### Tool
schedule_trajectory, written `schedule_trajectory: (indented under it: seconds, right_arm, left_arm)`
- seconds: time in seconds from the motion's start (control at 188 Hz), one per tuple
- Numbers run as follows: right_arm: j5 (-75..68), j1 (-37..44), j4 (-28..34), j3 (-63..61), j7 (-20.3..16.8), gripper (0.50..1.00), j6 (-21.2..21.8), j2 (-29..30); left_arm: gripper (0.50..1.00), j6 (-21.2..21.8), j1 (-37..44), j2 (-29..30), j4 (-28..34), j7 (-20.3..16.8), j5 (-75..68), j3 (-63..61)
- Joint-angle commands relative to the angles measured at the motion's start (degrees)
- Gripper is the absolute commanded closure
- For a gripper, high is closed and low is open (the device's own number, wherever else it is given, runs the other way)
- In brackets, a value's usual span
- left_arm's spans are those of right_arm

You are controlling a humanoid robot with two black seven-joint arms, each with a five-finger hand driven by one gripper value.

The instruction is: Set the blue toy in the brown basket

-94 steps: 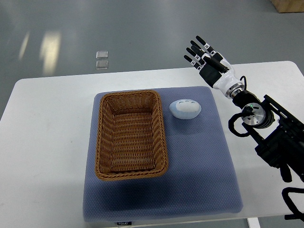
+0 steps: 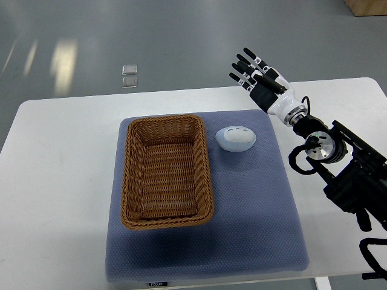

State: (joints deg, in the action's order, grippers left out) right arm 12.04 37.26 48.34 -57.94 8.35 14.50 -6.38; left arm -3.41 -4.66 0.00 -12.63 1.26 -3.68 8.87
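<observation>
Pale blue toy [image 2: 236, 138] is sitting on the grey-blue mat [image 2: 254, 211], just beside the brown basket [image 2: 166, 171] on its right side, not in it. Right hand [image 2: 259, 77] is up past the mat's far edge over the white bench [image 2: 60, 181], fingers [image 2: 245, 65] spread, holding nothing.

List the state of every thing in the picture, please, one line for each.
blue toy: lying on the mat, right of the basket, not held
brown basket: upright on the mat, nothing inside
right hand: open, fingers spread, above the table's far edge, apart from the toy
blue mat: flat on the table
</observation>
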Motion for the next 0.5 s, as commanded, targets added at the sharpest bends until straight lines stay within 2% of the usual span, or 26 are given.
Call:
schedule_trajectory:
  seconds: [0.0,0.181,0.393,0.494]
  right_arm:
    - [0.09,-0.26,0.00,0.10,0.00,0.591,0.00,-0.12]
    - [2.37,0.27,0.00,1.51,0.00,0.591,0.35,-0.30]
    - [21.53,5.46,0.27,8.81,-0.35,0.591,3.61,-5.92]
    - [29.44,11.78,0.35,16.28,-3.69,0.593,5.10,-9.17]
  left_arm:
    - [0.500,-0.02,0.00,0.00,0.15,-0.03,-0.01,0.01]
    - [0.500,-0.02,0.00,0.00,0.32,-0.03,-0.09,0.01]
    - [0.500,-0.02,0.00,0.00,0.41,-0.03,-0.01,0.01]
    - [0.500,-0.02,-0.09,0.00,0.15,-0.03,-0.01,0.01]
